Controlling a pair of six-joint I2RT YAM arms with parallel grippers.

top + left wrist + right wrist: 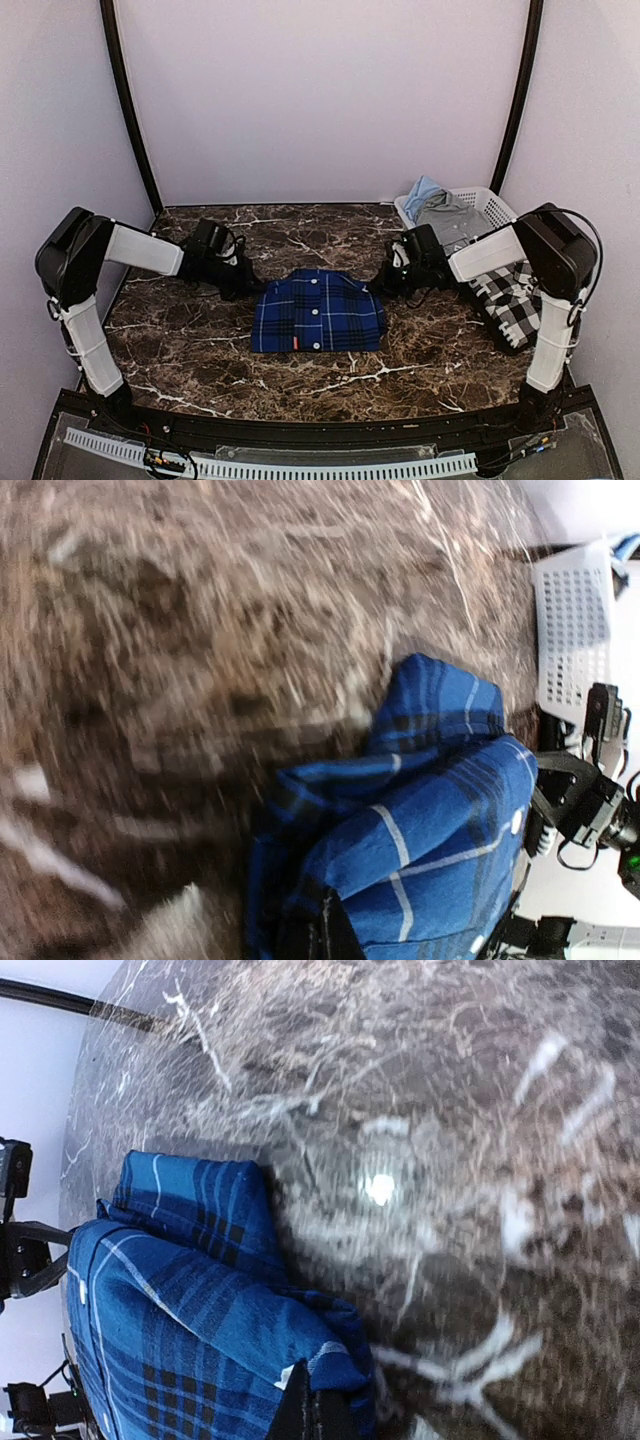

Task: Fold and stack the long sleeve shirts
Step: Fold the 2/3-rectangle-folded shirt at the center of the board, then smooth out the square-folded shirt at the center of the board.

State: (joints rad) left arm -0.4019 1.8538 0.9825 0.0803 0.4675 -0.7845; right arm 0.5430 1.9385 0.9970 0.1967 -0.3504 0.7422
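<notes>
A royal blue plaid shirt [318, 312] lies folded into a rectangle, buttons up, in the middle of the marble table. My left gripper [245, 283] is at its far left corner and my right gripper [385, 280] at its far right corner. In the left wrist view the dark fingers [325, 932] are shut, with blue cloth [440, 820] bunched over them. The right wrist view shows the same: shut fingers [310, 1412] pinching the shirt's edge [200, 1310]. A black-and-white check shirt [510, 295] lies crumpled at the right edge, partly under the right arm.
A white plastic basket [490, 203] stands at the back right, holding a grey garment [455, 222] and a light blue one [422, 192]. Curtain walls close in the back and both sides. The table [200, 340] is dark brown marble.
</notes>
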